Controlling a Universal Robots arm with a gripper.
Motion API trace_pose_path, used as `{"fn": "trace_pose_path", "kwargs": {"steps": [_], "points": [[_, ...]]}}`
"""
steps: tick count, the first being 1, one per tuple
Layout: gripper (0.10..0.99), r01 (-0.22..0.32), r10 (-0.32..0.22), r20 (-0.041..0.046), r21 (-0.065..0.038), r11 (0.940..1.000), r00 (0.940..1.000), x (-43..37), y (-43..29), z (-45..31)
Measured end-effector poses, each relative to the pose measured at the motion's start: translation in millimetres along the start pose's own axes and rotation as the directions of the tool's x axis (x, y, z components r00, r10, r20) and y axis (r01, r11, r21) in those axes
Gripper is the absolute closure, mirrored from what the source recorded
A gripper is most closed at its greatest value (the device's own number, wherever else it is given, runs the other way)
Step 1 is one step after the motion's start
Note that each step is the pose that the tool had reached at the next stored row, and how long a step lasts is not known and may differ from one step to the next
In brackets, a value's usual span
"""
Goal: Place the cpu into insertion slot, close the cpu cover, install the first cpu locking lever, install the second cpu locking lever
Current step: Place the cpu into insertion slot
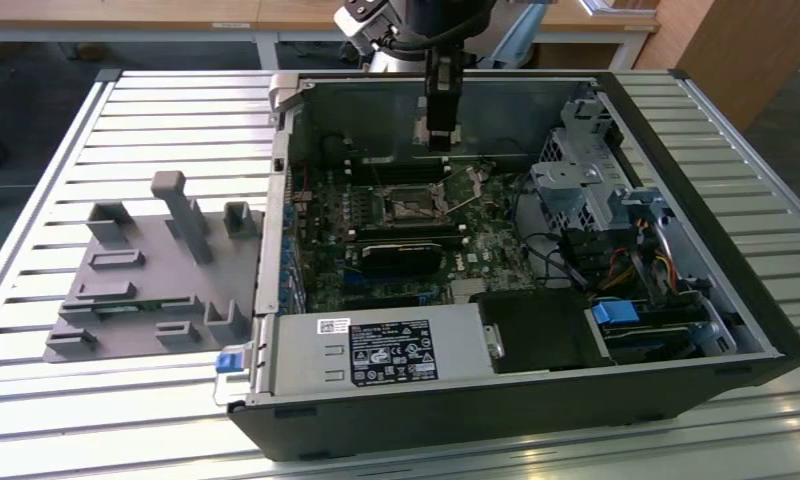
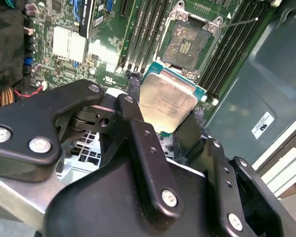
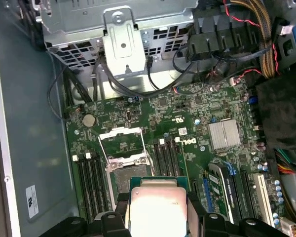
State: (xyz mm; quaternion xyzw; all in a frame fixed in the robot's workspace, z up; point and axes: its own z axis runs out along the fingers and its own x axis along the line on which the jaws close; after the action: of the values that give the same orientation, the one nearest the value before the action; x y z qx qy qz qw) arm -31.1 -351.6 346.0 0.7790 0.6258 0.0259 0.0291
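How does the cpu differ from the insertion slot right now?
The cpu is clamped in the gripper; the insertion slot sits in the green motherboard, uncovered and empty. The cpu shows a pale silvery face; the insertion slot has a dark centre. Both are square and look similar in size.

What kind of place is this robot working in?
Likely a robotics lab or workshop bench: an open computer case sits on a slatted table, a grey fixture beside it, desks behind. The gripper holds the cpu.
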Motion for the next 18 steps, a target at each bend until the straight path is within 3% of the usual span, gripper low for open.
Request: {"fn": "trace_pose_path", "kwargs": {"steps": [7,11,13,18], "points": [[0.545,-0.067,0.067,0.0079,-0.001,0.9977,0.9977,0.1,-0.2,2.7],[0.545,-0.092,0.092,0.0144,-0.003,0.9957,0.9956,1.1,-1.0,8.7],[0.545,-0.086,0.086,0.0142,-0.003,0.9963,0.9962,2.1,-1.4,12.3],[0.545,0.001,-0.001,0.0077,-0.002,1.0,1.0,2.1,-2.0,19.3]]}}
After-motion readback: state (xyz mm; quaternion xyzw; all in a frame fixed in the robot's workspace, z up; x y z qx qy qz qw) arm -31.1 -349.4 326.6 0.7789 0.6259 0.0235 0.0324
